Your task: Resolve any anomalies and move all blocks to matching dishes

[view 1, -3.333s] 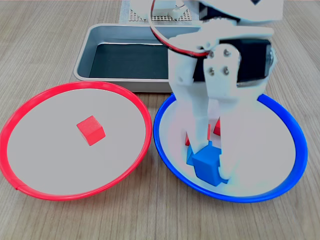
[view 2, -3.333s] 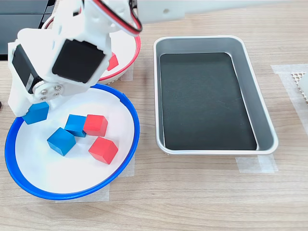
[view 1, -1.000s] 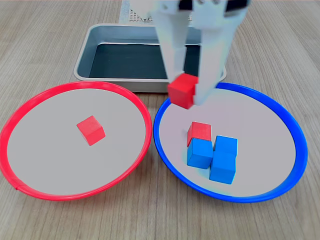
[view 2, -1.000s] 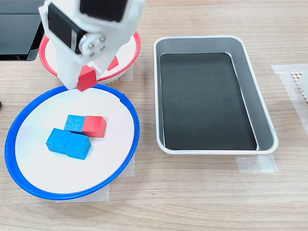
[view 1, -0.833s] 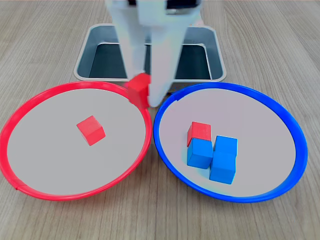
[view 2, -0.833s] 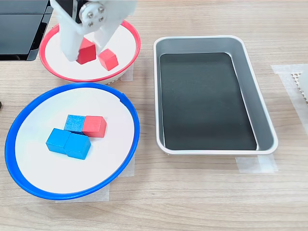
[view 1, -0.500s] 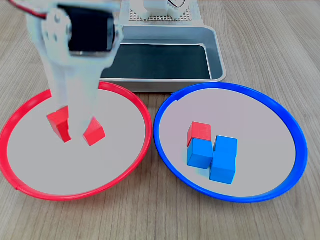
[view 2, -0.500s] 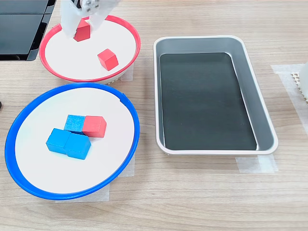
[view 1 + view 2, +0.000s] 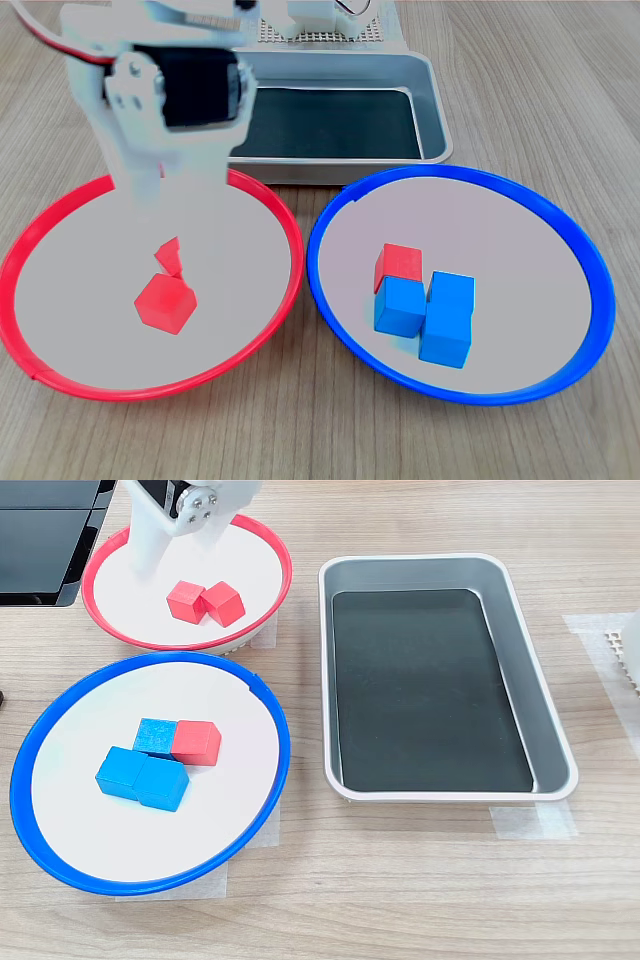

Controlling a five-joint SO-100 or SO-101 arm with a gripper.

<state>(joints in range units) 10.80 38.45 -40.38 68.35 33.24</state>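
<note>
Red-rimmed dish (image 9: 268, 542) contains two red blocks (image 9: 184, 601) (image 9: 224, 603), touching side by side. The gripper (image 9: 178, 546) hangs above them, jaws parted, holding nothing. Blue-rimmed dish (image 9: 276, 730) contains three blue blocks (image 9: 157, 736) (image 9: 119, 770) (image 9: 164, 783) and one red block (image 9: 197, 742), clustered in contact. The metal tray (image 9: 521, 660) lies beside the dishes.

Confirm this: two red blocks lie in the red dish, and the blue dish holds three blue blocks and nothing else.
Not quite. The blue dish holds three blue blocks plus one red block, seen in both exterior views. The rest stands: two red blocks lie in the red dish.
</note>
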